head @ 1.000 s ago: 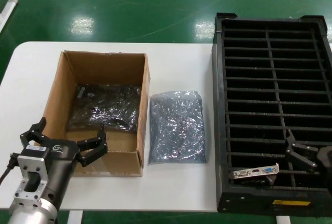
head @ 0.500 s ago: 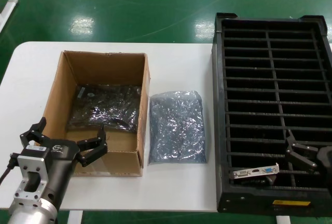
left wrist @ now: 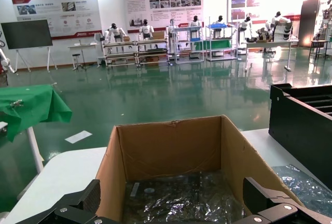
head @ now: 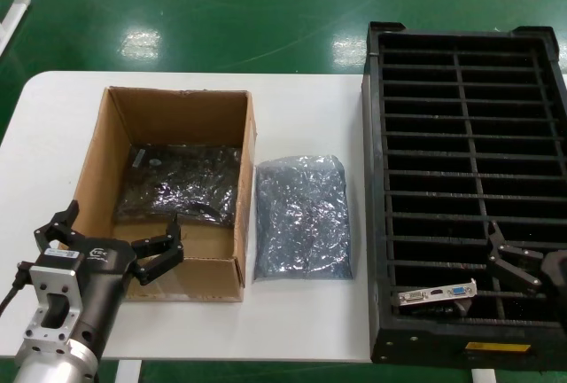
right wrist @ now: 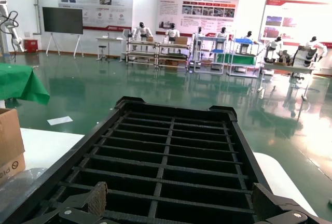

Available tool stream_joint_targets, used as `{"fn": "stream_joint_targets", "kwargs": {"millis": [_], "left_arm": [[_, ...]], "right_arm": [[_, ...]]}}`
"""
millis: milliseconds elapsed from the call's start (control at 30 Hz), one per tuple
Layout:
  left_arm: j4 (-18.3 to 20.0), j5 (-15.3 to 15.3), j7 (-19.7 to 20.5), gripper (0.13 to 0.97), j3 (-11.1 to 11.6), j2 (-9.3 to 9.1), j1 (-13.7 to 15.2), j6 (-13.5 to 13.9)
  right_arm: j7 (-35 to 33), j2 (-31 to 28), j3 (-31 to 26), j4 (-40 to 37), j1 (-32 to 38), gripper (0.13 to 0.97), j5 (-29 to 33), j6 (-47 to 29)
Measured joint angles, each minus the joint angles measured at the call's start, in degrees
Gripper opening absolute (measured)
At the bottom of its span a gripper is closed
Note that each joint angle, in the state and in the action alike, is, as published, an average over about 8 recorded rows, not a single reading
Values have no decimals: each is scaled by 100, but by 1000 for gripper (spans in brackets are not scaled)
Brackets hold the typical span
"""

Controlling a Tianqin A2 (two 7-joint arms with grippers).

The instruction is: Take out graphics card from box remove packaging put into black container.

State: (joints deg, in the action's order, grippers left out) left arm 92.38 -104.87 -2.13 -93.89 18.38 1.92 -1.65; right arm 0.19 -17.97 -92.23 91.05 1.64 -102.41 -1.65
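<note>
Nothing has moved since a second ago: the left gripper (head: 113, 246) hangs spread wide at the box's (head: 227, 223) near wall, the right gripper (head: 523, 268) open over the black container (head: 381, 179), beside the slotted graphics card (head: 436, 295). To lift the bagged card (head: 182, 183) cleanly, I'd dip into the box and pinch the bag's near edge, clear of the cardboard; the empty packaging (head: 301, 214) lies between box and container.

White table (head: 301, 108) with rounded corners, standing on a glossy green floor (head: 221, 11) that shows bright light reflections; scraps of white litter lie on the floor near the far edge of the head view. Wrist views take in a large hall: wall posters (left wrist: 162, 7), a dark display screen on a stand (left wrist: 26, 33), a row of white humanoid robots by shelving racks (right wrist: 202, 45). A green cloth (left wrist: 31, 107) drapes over a stand off to one side.
</note>
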Motion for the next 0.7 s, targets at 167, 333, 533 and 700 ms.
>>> {"fn": "stream_joint_targets", "kwargs": {"millis": [167,333,533,700], "left_arm": [[0,0,0,966,0,0,0,0],[0,0,0,966,0,0,0,0],[0,0,0,966,0,0,0,0],[0,0,0,966,0,0,0,0]], "right_arm": [[0,0,0,0,0,966,0,0],[0,0,0,0,0,966,0,0],[0,0,0,0,0,966,0,0],[0,0,0,0,0,966,0,0]]}}
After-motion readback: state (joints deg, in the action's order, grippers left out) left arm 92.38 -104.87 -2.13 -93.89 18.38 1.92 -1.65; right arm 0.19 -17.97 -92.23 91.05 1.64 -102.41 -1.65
